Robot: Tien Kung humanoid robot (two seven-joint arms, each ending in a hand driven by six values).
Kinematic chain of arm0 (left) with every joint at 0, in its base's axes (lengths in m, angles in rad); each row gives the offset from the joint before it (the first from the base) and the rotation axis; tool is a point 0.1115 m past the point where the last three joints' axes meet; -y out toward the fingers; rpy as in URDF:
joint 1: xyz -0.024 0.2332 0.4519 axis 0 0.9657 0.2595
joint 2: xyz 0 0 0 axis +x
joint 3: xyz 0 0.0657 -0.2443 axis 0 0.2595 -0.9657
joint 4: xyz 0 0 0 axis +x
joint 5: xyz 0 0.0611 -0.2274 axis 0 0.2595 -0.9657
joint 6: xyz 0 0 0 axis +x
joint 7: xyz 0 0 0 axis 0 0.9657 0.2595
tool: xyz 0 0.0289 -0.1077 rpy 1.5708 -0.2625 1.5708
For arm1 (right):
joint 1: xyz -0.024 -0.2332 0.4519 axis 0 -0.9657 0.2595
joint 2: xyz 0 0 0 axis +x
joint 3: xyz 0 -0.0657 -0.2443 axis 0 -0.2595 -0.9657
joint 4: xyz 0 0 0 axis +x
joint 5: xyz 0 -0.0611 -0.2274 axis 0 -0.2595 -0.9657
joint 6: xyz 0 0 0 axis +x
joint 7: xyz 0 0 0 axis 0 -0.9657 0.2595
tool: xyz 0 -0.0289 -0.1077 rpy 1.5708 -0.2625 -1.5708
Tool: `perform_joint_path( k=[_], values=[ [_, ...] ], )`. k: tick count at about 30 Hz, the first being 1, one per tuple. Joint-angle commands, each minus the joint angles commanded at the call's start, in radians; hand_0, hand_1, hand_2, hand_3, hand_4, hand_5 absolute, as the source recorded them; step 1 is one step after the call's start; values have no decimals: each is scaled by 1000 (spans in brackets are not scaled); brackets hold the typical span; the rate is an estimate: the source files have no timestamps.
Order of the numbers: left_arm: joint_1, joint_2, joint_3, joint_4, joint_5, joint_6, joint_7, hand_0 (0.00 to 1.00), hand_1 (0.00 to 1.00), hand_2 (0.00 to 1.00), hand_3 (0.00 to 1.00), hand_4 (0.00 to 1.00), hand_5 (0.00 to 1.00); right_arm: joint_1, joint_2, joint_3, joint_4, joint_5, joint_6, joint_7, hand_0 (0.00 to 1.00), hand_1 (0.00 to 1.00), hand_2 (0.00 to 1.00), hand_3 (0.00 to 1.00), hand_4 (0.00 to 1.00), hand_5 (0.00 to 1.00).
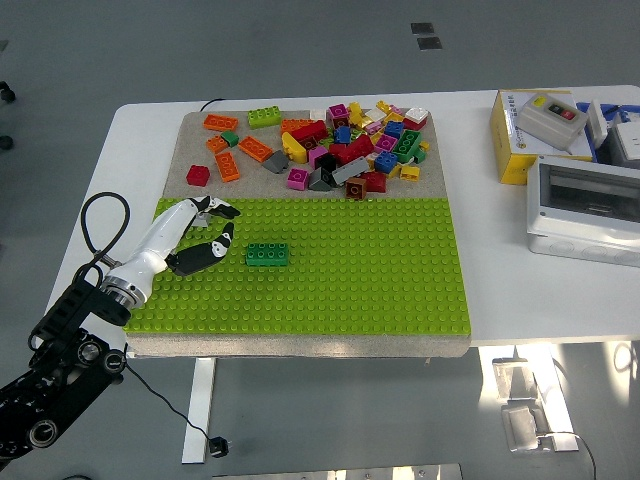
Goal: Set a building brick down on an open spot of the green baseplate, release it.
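Observation:
A dark green brick (268, 254) and a grey one sit on the left part of the green baseplate (350, 270). My left hand (205, 232) hovers over the baseplate's left edge, just left of the dark green brick. Its fingers (222, 211) are spread and hold nothing; thumb and fingers point toward the brick without touching it. A pile of loose bricks (345, 148) in many colours lies on the tan mat (195, 132) behind the baseplate. My right hand does not show.
Several orange bricks (240, 150) and a red brick (198, 175) lie apart at the mat's back left. A yellow box (535, 130) and a grey-white enclosure (585, 205) stand at the table's right. A black cable (95, 225) loops by my left wrist.

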Motion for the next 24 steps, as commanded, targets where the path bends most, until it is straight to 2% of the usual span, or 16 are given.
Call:
perform_joint_path(
  k=[4, 5, 9, 11, 16, 17, 22, 23, 24],
  values=[
    [-23, -4, -13, 31, 74, -45, 38, 983, 905, 845, 760, 644, 399, 2, 0, -3, 0, 1, 0, -1, 681, 629, 608, 694, 481, 998],
    [-25, -3, -17, 36, 87, -52, 42, 998, 977, 944, 815, 749, 501, 2, 0, -3, 0, 2, -1, -1, 682, 629, 608, 697, 481, 998],
    [-39, -2, -28, 62, 118, -61, 51, 998, 977, 944, 815, 749, 501, 2, 0, -5, 0, 8, -2, 0, 682, 629, 608, 697, 481, 998],
    [-64, -6, -29, 100, 150, -61, 61, 998, 989, 981, 848, 772, 532, 2, 0, -5, 0, 9, -3, 0, 682, 629, 608, 697, 482, 998],
    [-141, -8, -5, 197, 224, -74, 91, 998, 989, 981, 848, 772, 532, 7, 0, -1, 0, 2, -3, 1, 682, 629, 608, 697, 482, 998],
    [-161, -6, 8, 220, 233, -76, 93, 998, 998, 998, 899, 779, 456, 8, -1, 0, 0, 1, -3, 1, 682, 629, 608, 691, 482, 998],
    [-261, 13, 102, 328, 255, -84, 85, 998, 998, 998, 899, 779, 456, 17, -4, 10, 0, -13, -3, 0, 682, 629, 608, 691, 482, 998],
    [-282, 19, 124, 350, 261, -91, 88, 998, 998, 998, 906, 744, 340, 18, -4, 11, 0, -14, -3, 0, 682, 629, 608, 687, 481, 998],
    [-294, 22, 137, 362, 266, -96, 91, 998, 998, 998, 906, 744, 340, 19, -5, 11, 0, -14, -4, 0, 682, 629, 608, 687, 481, 998]
  ],
)
